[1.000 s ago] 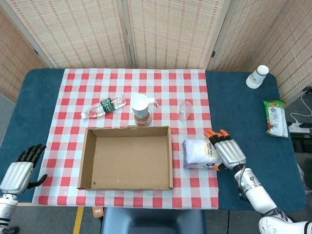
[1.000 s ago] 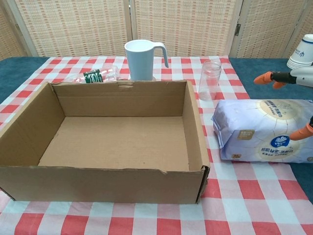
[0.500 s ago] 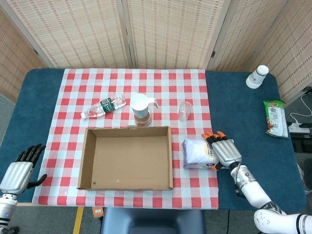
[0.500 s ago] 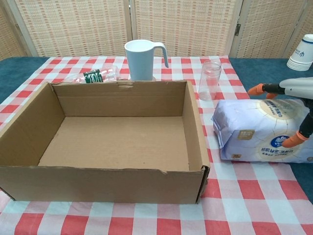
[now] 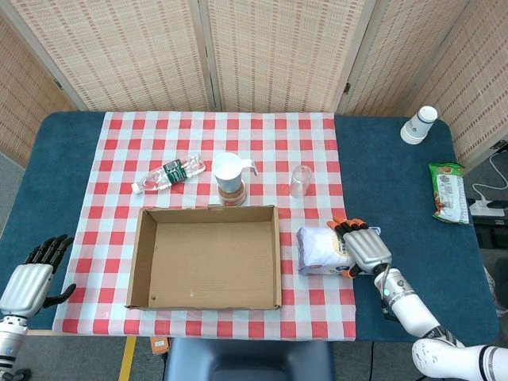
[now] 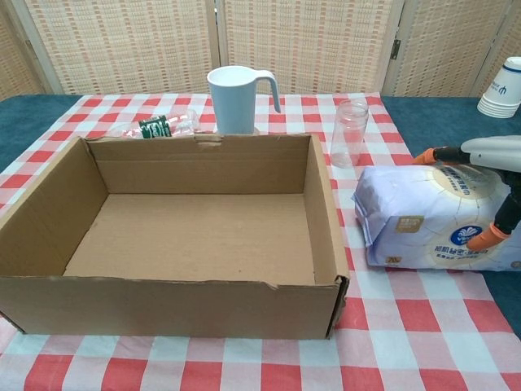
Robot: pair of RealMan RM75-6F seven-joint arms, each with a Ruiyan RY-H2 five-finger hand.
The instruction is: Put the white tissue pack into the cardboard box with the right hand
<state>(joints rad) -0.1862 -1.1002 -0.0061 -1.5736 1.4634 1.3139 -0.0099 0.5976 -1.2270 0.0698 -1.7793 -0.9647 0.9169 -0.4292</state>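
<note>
The white tissue pack [image 5: 321, 248] [image 6: 423, 220] lies flat on the checkered cloth just right of the open, empty cardboard box [image 5: 208, 210] [image 6: 163, 305]. My right hand [image 5: 367, 250] [image 6: 488, 151] lies over the right part of the pack. Its orange-tipped fingers [image 6: 427, 155] reach across the pack's top toward the far edge. The thumb tip [image 6: 488, 238] is against the near face. The fingers look stretched out, and the pack rests on the table. My left hand [image 5: 32, 278] sits open at the table's near left corner, holding nothing.
Behind the box stand a white mug [image 5: 228, 171] [image 6: 236, 99] and a clear glass [image 5: 299, 180] [image 6: 350, 134]. A plastic bottle [image 5: 169, 173] [image 6: 159, 126] lies on its side. Stacked paper cups [image 5: 419, 125] and a green snack pack [image 5: 448, 192] lie far right.
My right hand has come down over the tissue pack, its fingers and thumb now at the pack's far and near sides. The pack and the left hand have not moved.
</note>
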